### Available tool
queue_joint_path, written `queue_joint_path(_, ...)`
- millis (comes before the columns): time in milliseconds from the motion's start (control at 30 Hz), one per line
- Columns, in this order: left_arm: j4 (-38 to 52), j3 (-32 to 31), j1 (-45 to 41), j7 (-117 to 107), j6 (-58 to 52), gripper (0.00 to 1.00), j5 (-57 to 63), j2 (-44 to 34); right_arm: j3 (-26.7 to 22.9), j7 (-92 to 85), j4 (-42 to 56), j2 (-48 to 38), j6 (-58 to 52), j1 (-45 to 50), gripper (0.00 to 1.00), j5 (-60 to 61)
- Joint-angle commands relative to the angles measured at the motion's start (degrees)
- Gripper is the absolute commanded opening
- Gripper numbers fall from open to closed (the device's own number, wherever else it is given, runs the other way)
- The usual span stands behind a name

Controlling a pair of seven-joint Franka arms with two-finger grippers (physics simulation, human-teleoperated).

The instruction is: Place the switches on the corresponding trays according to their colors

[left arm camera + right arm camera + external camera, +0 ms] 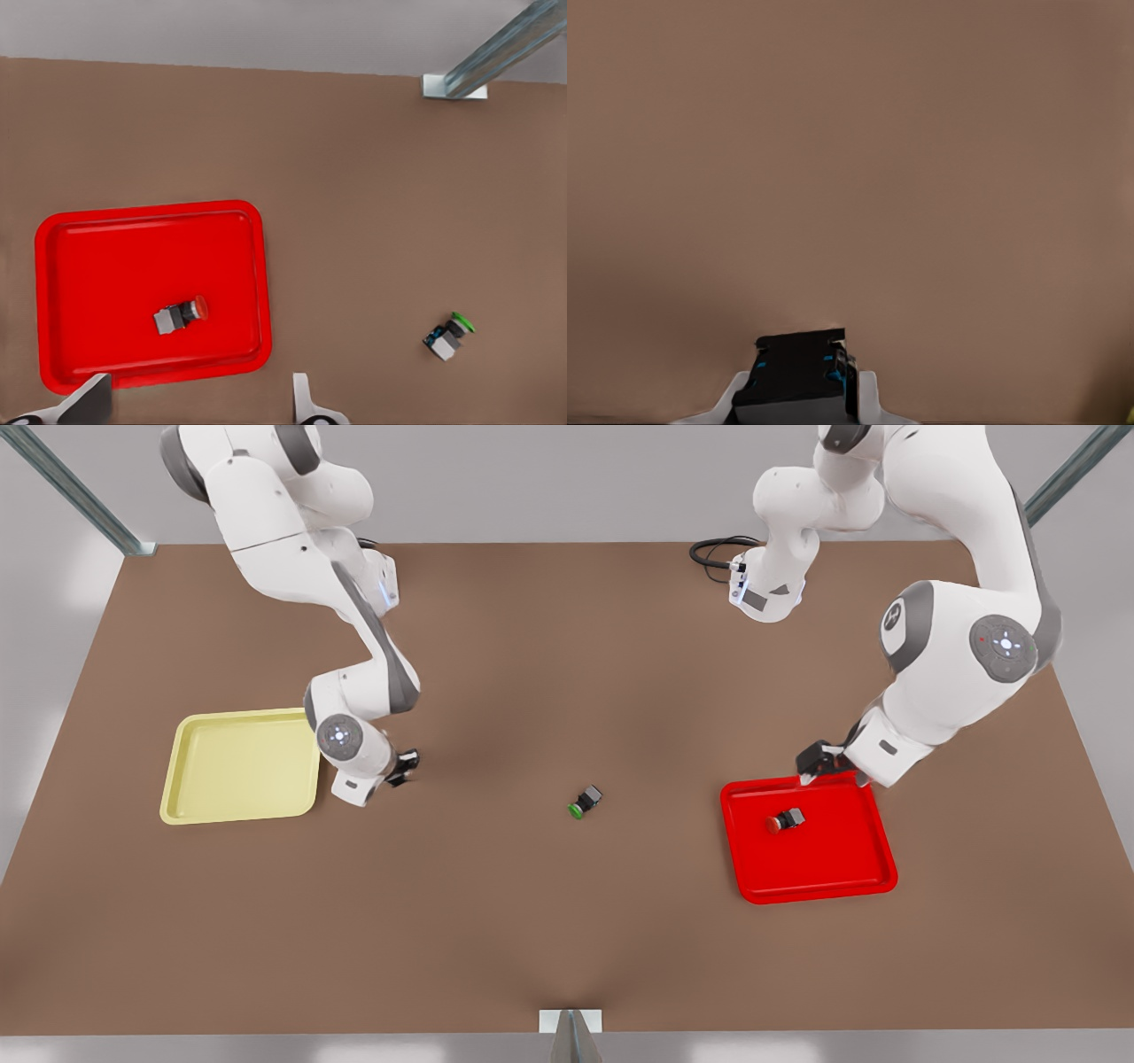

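The red switch (786, 820) lies on its side near the middle of the red tray (864, 872), on the front view's right. Its long axis runs roughly left to right, slightly tilted, with the red cap toward the front view's left and the grey body toward the right. The left gripper (819, 764) hovers over the far edge of that tray, its fingers (306, 400) spread wide and holding nothing; the red switch lies apart from it, on the near side of the gripper.

The right gripper (403, 769) is on the front view's left, low over the table (567, 930), just right of the yellow tray (182, 802). Its fingers (866, 394) are closed narrow around a small black switch body (796, 376) with blue marks; the cap colour cannot be told.

A green switch (586, 801) lies on its side near the table's middle, cap pointing near-left, well apart from both grippers.
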Motion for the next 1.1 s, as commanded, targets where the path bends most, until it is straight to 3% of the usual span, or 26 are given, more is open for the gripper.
queue_joint_path(0, 0.0, -2.38, 1.91, 0.0, 0.0, 1.0, 7.62, -0.26, -0.48, -1.02, -0.78, -0.39, 0.15, -0.06, 0.52, -0.09)
queue_joint_path(33, 0.0, -8.55, 6.85, 0.0, -0.79, 1.0, 10.0, -0.79, -1.36, -2.52, -2.54, -1.54, 0.33, -0.85, 0.52, -0.09)
queue_joint_path(267, -0.09, -8.46, 6.67, -1.67, -2.81, 1.0, 9.38, 1.32, -15.16, -28.36, -5.09, -0.92, 3.23, -4.98, 0.52, -0.09)
queue_joint_path(300, -0.18, -8.46, 6.67, -1.67, -3.43, 1.0, 9.38, 1.32, -15.25, -30.3, -5.53, 0.04, 4.99, -6.65, 0.52, -0.09)
queue_joint_path(333, -0.18, -8.46, 6.67, -1.67, -3.43, 1.0, 9.38, 1.41, -15.25, -30.21, -6.14, -0.04, 4.9, -6.65, 0.77, -0.09)
queue_joint_path(367, -0.35, -8.46, 6.67, -1.67, -3.43, 1.0, 9.38, 1.41, -15.25, -30.38, -6.5, -0.31, 4.73, -6.65, 0.95, -0.09)
queue_joint_path(400, -0.35, -8.46, 6.67, -1.76, -3.43, 1.0, 9.38, 1.41, -15.25, -31.44, -6.23, -0.48, 4.64, -6.74, 1.0, -0.09)
queue_joint_path(533, -0.44, -8.46, 6.67, -1.76, -3.52, 1.0, 9.47, 1.67, -15.25, -32.23, -5.18, -2.15, 2.27, -6.65, 1.0, -0.09)
queue_joint_path(633, -0.44, -8.46, 6.67, -1.85, -3.43, 1.0, 9.47, 1.67, -15.16, -28.28, -2.02, -8.3, -3.88, -2.88, 1.0, -0.09)
queue_joint_path(867, -0.09, -8.72, 6.41, -1.76, -3.43, 1.0, 9.73, 1.76, -15.16, -7.98, 27.25, -9.62, -31.3, -1.55, 1.0, -0.09)
queue_joint_path(1067, 0.0, -8.72, 6.32, -1.67, -3.34, 1.0, 9.82, 1.85, -15.6, -3.93, 29.19, -10.24, -31.57, -2.43, 1.0, 0.35)
